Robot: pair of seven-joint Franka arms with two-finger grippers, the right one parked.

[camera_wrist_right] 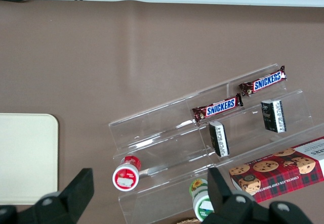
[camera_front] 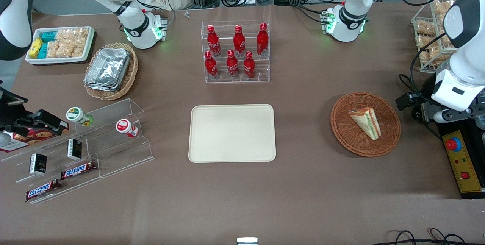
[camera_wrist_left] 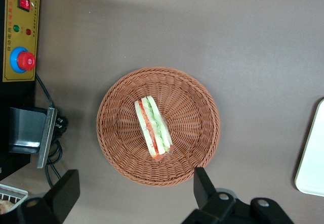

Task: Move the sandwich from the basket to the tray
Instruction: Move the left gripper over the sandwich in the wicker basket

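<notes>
The sandwich (camera_front: 366, 123), a wrapped triangular wedge with green and red-orange layers, lies in the round reddish-brown wicker basket (camera_front: 390, 139). The cream-beige tray (camera_front: 232, 133) lies flat on the table, bare, beside the basket toward the parked arm's end. My left gripper (camera_front: 439, 116) hangs high beside the basket, toward the working arm's end of the table. In the left wrist view the gripper (camera_wrist_left: 135, 193) is open wide and holds nothing; its two black fingers (camera_wrist_left: 202, 186) stand above the table just outside the rim of the basket (camera_wrist_left: 114, 133), with the sandwich (camera_wrist_left: 153, 128) in the basket's middle.
A rack of red cola bottles (camera_front: 235, 52) stands farther from the camera than the tray. A black-and-yellow control box with a red button (camera_front: 462, 161) and cables lie beside the basket at the working arm's end. Clear snack shelves (camera_front: 83, 150) stand toward the parked arm's end.
</notes>
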